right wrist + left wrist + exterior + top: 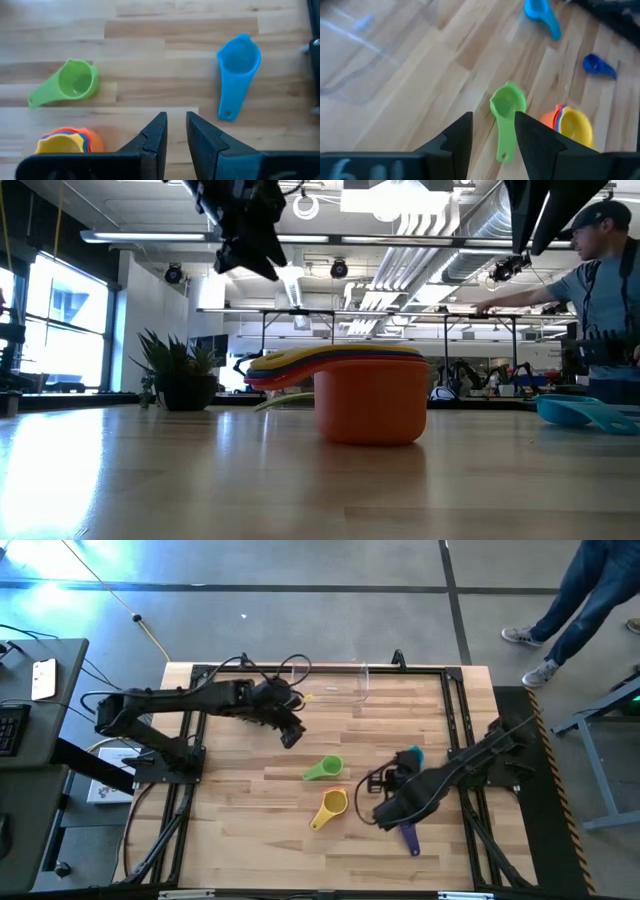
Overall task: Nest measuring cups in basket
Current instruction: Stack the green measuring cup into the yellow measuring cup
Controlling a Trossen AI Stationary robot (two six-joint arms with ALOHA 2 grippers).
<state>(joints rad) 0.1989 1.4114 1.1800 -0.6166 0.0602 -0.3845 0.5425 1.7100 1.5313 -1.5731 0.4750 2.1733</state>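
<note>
A clear basket (pixel 340 686) stands at the table's far edge with nothing showing in it. A green cup (pixel 323 769) lies on the table's middle. Just nearer stands a nested stack (pixel 330 807), yellow on top, orange outermost (pixel 370 405). A teal cup (pixel 412 755) lies right of these, and a purple cup (pixel 410 837) lies nearer still. My left gripper (pixel 493 116) hangs open, high above the table between basket and green cup (pixel 507 107). My right gripper (pixel 176 116) hovers right of the stack (pixel 67 141), its fingers a little apart with nothing between them.
A potted plant (pixel 180 375) shows beyond the table's far left. A person (pixel 605 300) stands past the right side, with legs (pixel 575 610) at the far right corner. Bare wood lies left of the cups and along the near edge.
</note>
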